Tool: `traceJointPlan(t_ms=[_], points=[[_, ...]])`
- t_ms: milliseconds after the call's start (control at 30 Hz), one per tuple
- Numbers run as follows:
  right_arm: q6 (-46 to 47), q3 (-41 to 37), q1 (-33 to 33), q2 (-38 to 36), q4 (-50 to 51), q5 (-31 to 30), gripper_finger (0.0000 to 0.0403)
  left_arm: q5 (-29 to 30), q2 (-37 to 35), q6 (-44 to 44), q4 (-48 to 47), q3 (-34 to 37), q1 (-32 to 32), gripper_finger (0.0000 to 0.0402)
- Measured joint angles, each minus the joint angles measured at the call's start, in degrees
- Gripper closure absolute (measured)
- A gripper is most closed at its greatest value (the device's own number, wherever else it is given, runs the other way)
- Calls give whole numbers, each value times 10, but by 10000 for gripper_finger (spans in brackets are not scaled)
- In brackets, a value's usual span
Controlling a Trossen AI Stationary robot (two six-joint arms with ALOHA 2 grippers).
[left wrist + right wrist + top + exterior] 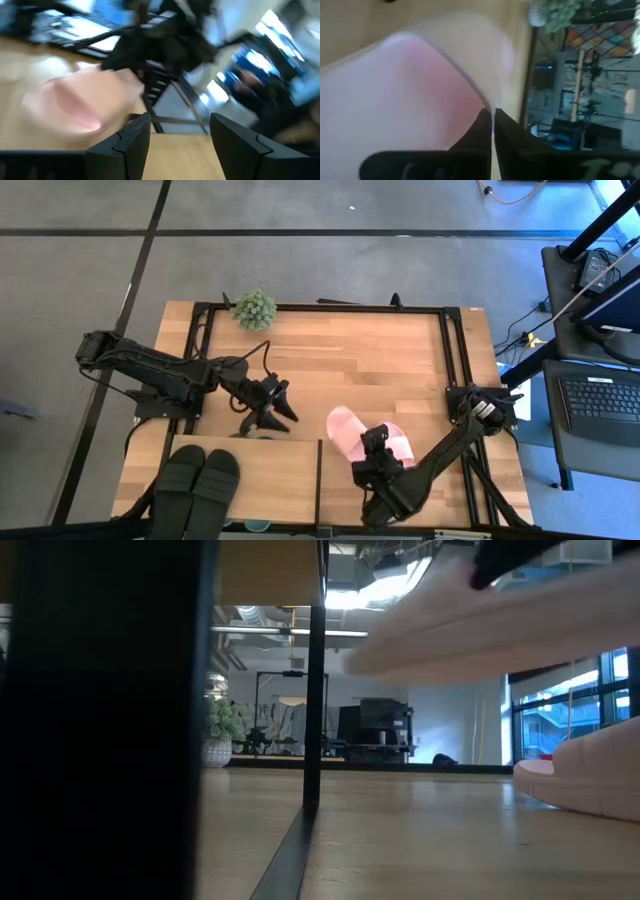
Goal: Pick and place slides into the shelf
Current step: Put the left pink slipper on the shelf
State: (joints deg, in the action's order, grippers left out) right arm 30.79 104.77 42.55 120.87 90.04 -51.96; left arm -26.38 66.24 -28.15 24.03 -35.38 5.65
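A light pink slide (345, 430) is lifted off the table, with my right gripper (375, 448) shut on it. In the low view it hangs tilted above the table (480, 630). A second pink slide (590, 780) lies sole down on the table to its right (402, 445). A dark pair of slides (200, 478) lies on the left half of the shelf's top board (270, 480), at the near edge. The shelf's black divider (320, 470) stands beside them. My left gripper (275, 408) hovers open left of the pink slides, with nothing between its fingers. My right gripper pinches a thin edge of the pink slide (487, 107) between its two shut fingers (482, 130). Which part of the slide that edge is I cannot tell. The fingers slant down from the near right. The slide is clear of the table and tilted.
A small potted plant (255, 308) stands at the table's far left. A black frame (450, 350) runs around the tabletop. Bare wood (350, 360) lies between the plant and the pink slides. A side table with a laptop (600, 395) stands beyond the right edge.
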Motion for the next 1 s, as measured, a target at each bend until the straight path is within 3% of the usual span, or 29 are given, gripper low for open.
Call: traceJointPlan(t_ms=[100, 433, 767, 1000], points=[[-39, 0, -16, -8, 1, -34, 397, 36, 0, -62, -4, -2, -14, 207], [-193, 0, -74, -9, 1, -119, 397, 37, 0, -220, -8, -3, -101, 207], [-225, 0, -96, -24, 0, -146, 397, 37, 0, -257, -47, -3, -179, 207], [-227, 0, -101, -47, 0, -166, 397, 36, 2, -253, -67, -3, -189, 207]])
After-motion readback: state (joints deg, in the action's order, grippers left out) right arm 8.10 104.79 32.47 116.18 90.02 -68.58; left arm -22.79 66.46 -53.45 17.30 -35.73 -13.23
